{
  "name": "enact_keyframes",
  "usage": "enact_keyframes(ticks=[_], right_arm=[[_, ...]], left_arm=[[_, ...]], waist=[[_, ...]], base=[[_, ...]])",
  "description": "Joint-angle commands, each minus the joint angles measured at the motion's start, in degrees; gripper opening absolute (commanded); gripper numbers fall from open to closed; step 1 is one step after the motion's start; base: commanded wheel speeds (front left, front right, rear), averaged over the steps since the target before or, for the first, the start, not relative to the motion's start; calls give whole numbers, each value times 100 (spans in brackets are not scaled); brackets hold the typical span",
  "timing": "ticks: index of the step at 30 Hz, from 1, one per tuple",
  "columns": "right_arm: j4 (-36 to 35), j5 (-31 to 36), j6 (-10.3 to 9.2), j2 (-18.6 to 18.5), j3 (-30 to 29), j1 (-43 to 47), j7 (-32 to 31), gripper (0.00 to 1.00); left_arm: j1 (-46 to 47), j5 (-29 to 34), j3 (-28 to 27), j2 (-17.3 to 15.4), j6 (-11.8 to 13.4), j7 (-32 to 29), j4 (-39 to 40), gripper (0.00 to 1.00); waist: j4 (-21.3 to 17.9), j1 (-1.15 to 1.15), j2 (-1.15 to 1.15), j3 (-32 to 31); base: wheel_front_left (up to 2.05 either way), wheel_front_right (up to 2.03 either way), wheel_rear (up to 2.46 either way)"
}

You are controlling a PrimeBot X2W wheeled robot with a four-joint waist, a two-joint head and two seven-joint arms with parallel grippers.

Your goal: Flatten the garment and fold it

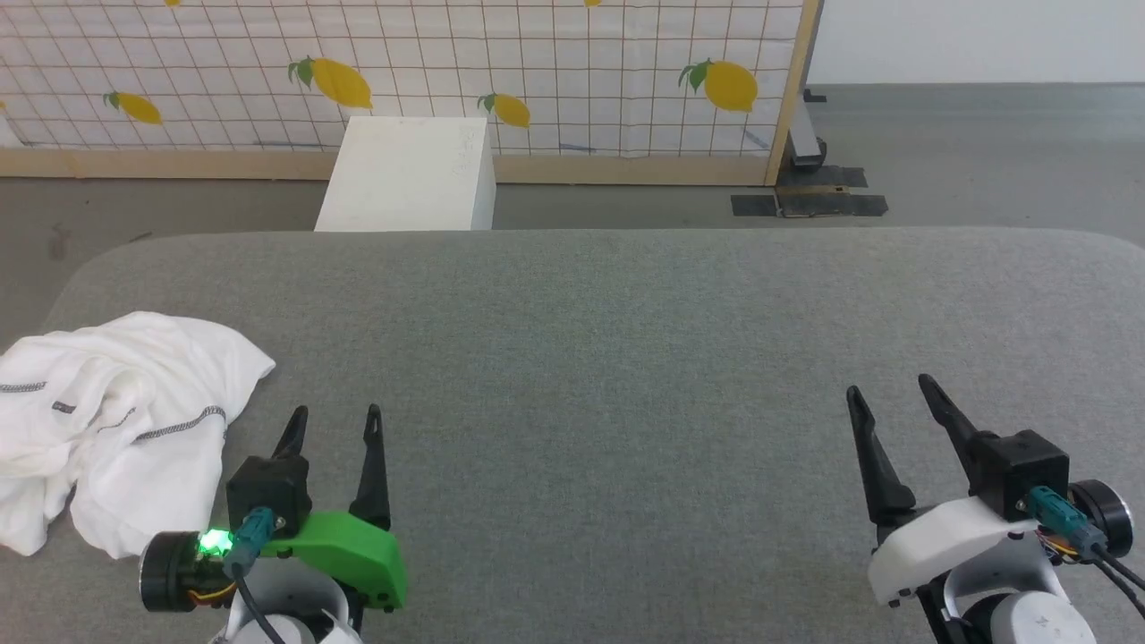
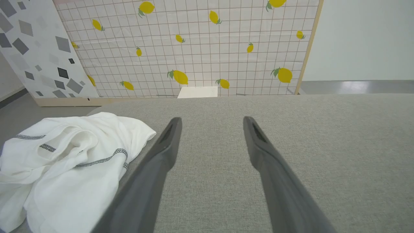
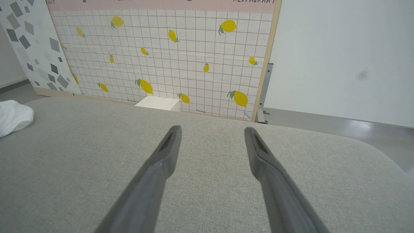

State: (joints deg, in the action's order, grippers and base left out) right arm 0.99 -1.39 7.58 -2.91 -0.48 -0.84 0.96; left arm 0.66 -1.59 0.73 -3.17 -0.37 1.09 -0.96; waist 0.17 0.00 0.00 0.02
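Work surface: a broad grey fabric-covered table [image 1: 626, 358] with rounded corners, spanning the head view.
Backdrop: a white grid-patterned panel printed with yellow lemons [image 1: 581, 80], in a pale wooden frame, stands on the floor beyond the table.
Garment: a white thin shirt with grey zigzag-stitched seams [image 1: 116, 420] lies crumpled in a heap on the table's left edge, just left of the left gripper and not touching it.
Box: a plain white rectangular box [image 1: 407, 174] sits on the floor between table and panel.
Left gripper [image 1: 336, 411]: green-shelled, its 2 dark fingers spread apart, holding nothing.
Right gripper [image 1: 889, 386]: white-shelled, 2 fingers likewise parted and empty, well apart from the shirt.
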Motion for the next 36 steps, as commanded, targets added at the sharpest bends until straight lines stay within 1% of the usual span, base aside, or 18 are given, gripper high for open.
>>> enact_keyframes(ticks=[1,9,17,36], right_arm=[[31,-72,-1,0,-14,84,63,100],[91,-168,-1,0,-30,124,157,100],[162,-268,-2,1,-34,163,252,100],[342,-472,-3,1,0,245,477,100]], left_arm=[[-22,-46,5,3,60,56,-21,100],[-43,-115,-4,5,101,150,-58,100],[-77,-186,-22,7,149,244,-88,100],[-133,-370,-23,11,242,468,-199,100]], waist=[[13,0,0,-1],[136,0,0,1],[347,0,0,3],[1055,0,0,31]], base=[[0,0,0],[0,0,0],[0,0,0],[0,0,0]])
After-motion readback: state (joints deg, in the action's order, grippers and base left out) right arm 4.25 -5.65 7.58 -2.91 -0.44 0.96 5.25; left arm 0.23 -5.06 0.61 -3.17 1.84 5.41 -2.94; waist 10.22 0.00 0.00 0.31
